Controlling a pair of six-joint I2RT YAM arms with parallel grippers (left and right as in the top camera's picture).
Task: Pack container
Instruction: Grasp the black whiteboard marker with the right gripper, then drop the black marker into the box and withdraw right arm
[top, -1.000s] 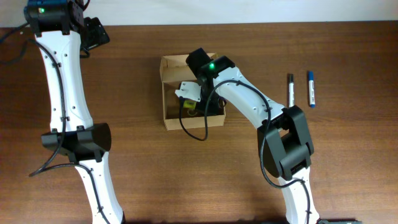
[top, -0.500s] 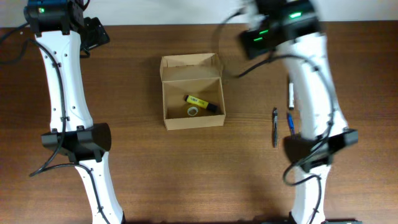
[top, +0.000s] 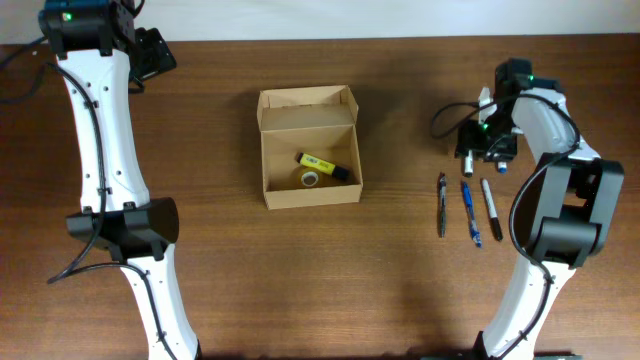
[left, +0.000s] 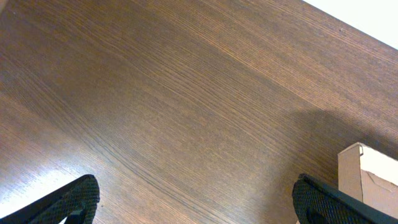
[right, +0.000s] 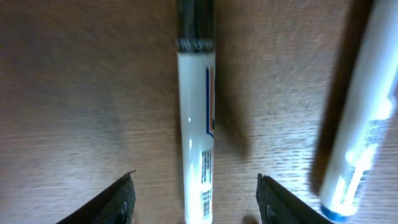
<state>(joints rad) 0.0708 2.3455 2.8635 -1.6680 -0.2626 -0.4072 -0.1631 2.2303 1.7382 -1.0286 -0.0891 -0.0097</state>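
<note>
The container (top: 268, 150) is a tan cardboard box, open with its flap lid up, at the table's middle. Inside lie a yellow highlighter (top: 318, 164) and a small tape ring (top: 311, 179). My right gripper (top: 486, 142) is open at the right side, low over two white markers. In the right wrist view its fingers (right: 196, 202) straddle the black-capped marker (right: 196, 124) without touching it. The blue-marked marker (right: 360, 112) lies just right of them. My left gripper (top: 152, 55) is open and empty over bare wood at the far left (left: 199, 205).
Three pens (top: 441, 205) (top: 470, 212) (top: 491, 210) lie side by side in front of the right gripper. A corner of the box (left: 367, 180) shows at the right edge of the left wrist view. The table's back edge runs close behind the left gripper.
My right arm has left the box and swung to the right, coming down over the markers. The highlighter and ring lie uncovered in the box. The left arm has not moved.
</note>
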